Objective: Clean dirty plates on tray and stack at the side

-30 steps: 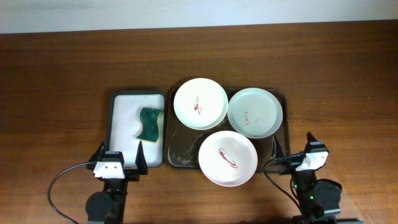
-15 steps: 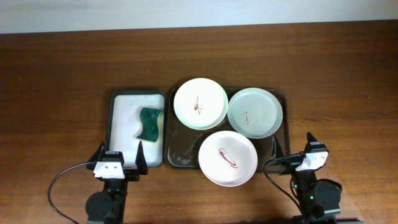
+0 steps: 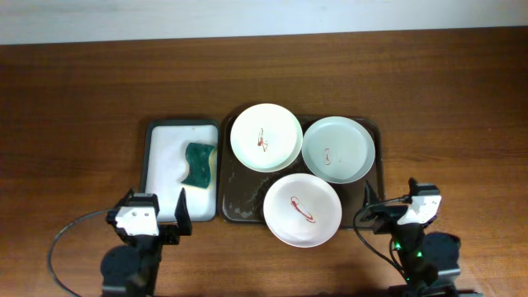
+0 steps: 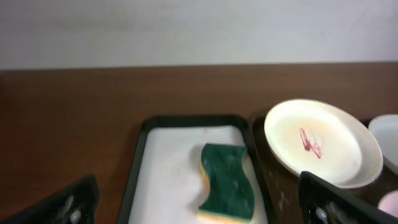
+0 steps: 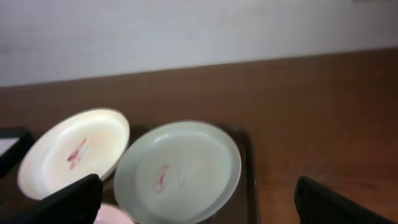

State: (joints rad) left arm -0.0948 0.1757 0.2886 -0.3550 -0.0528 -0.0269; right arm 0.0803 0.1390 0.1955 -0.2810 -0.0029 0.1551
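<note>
Three dirty plates lie on the dark wet tray point(image 3: 238, 198): a white plate point(image 3: 266, 137) at the back left, a mint-green plate point(image 3: 339, 148) at the back right, and a white plate point(image 3: 302, 209) at the front. Each has red squiggles at its centre. My left gripper point(image 3: 155, 216) is open and empty at the front of the table, just before the small white tray. My right gripper point(image 3: 391, 209) is open and empty, just right of the dark tray's front corner. The right wrist view shows the mint-green plate point(image 5: 177, 171) and the back white plate point(image 5: 74, 151).
A smaller white-bottomed, black-rimmed tray point(image 3: 162, 153) stands left of the dark tray and holds a green sponge point(image 3: 198, 164). The sponge point(image 4: 227, 180) also shows in the left wrist view, with the white plate point(image 4: 320, 142) to its right. Bare wooden table lies all round.
Both arms have shifted slightly: the left gripper has moved a little left and lifted, the right gripper a little right. The plates and sponge have not moved.
</note>
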